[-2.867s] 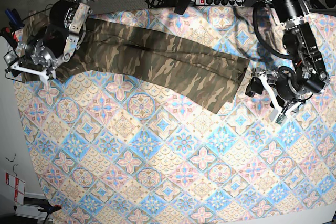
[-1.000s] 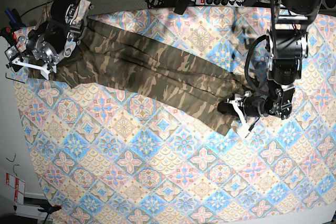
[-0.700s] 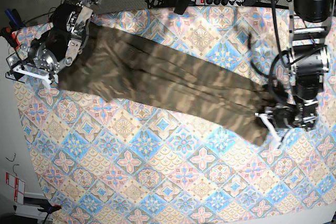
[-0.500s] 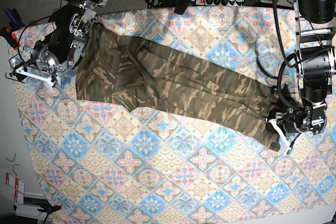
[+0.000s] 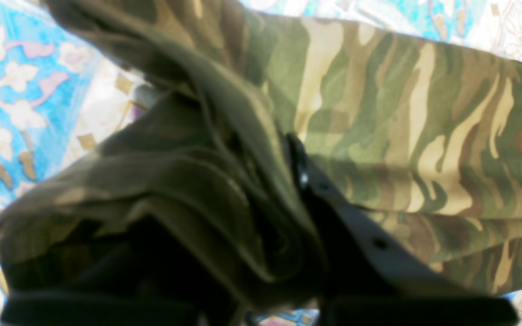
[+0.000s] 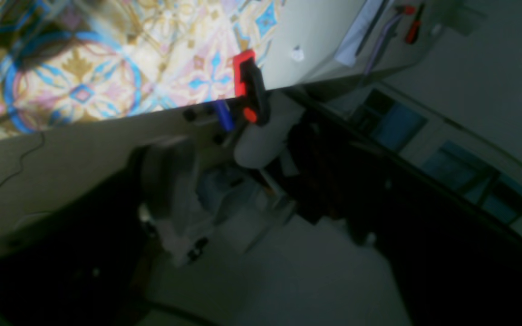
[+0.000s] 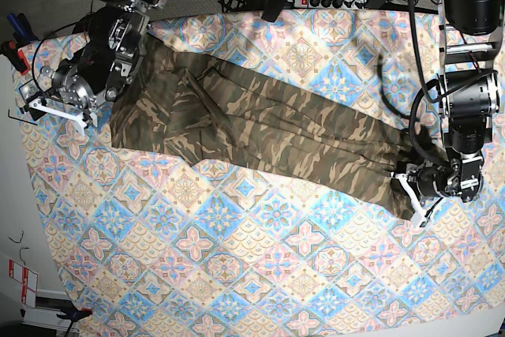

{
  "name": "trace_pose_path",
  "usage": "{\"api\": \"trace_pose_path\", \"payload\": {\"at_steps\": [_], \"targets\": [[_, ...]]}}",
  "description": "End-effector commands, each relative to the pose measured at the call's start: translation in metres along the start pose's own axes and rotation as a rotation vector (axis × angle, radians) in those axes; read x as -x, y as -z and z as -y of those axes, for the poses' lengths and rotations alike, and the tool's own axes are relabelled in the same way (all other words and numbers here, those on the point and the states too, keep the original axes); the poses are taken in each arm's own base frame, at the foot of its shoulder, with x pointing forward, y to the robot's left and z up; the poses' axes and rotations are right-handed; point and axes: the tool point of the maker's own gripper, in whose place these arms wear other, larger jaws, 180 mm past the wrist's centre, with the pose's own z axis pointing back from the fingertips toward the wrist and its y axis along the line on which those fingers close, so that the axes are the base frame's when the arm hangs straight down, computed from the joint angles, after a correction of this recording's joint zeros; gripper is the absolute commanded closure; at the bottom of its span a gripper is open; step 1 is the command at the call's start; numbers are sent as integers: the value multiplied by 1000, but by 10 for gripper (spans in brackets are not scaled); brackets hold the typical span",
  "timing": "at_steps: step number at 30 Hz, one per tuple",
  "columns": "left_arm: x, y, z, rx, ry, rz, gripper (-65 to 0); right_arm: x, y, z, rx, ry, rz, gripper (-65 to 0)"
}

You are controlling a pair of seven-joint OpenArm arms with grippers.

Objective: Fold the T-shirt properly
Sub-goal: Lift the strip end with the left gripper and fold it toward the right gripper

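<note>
Left wrist view: my left gripper [image 5: 288, 190] is pinched tight on a bunched end of the T-shirt [image 5: 415, 136]. In the base view that end of the T-shirt [image 7: 260, 128] is far from my right gripper [image 7: 57, 104], which stands wide apart with nothing in it, just off the shirt's other end. The shirt lies long and narrow across the tablecloth [image 7: 260, 274] on the bench. I think I should keep my pinch firm and pull slowly, so the cloth goes flat without slipping.
</note>
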Motion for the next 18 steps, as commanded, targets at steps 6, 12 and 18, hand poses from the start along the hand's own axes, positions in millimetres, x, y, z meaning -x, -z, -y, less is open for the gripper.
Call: {"api": "trace_pose_path", "payload": {"at_steps": [6, 12, 18], "targets": [[-34, -15, -7, -13, 9, 67, -78, 2, -3, 11, 32, 21, -10, -483], [-63, -36, 0, -76, 196, 64, -77, -5, -2, 0, -15, 27, 22, -483], [-83, -92, 47, -250, 524, 123, -81, -12, 4, -18, -70, -12, 28, -483]]}}
